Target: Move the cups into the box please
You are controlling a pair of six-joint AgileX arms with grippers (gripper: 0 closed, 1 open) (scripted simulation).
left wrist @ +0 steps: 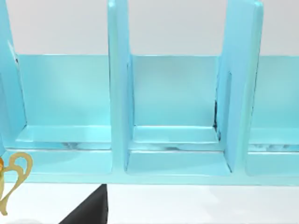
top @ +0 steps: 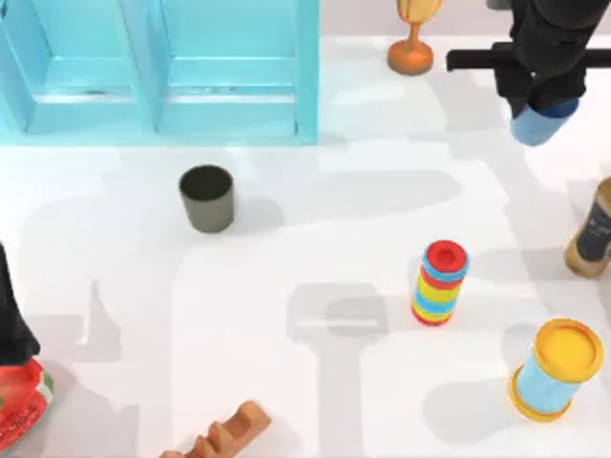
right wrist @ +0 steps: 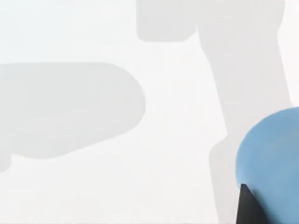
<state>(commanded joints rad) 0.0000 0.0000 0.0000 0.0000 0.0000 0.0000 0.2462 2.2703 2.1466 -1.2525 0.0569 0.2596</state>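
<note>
Up at about one o'clock on the table, my right gripper (top: 540, 113) hangs in the air with the blue cup (top: 540, 124) closed between its fingers, the cup's base pointing down and well clear of the tabletop; my right wrist view shows that same blue cup (right wrist: 273, 163) against bare white table (right wrist: 117, 186). The box (top: 162, 76) sits at about eleven o'clock, well apart from the cup I carry, and the compartments I can see in it hold nothing. The dark grey-olive cup (top: 206, 197) stands upright on the table near ten o'clock, just below the front edge of the box and untouched. My left arm (top: 14, 329) is parked at the edge near eight o'clock, and I cannot tell how its gripper stands. As I judge it, neither cup is delivered: the blue one is lifted but must cross to the box, and the olive one is wholly left to do.
</note>
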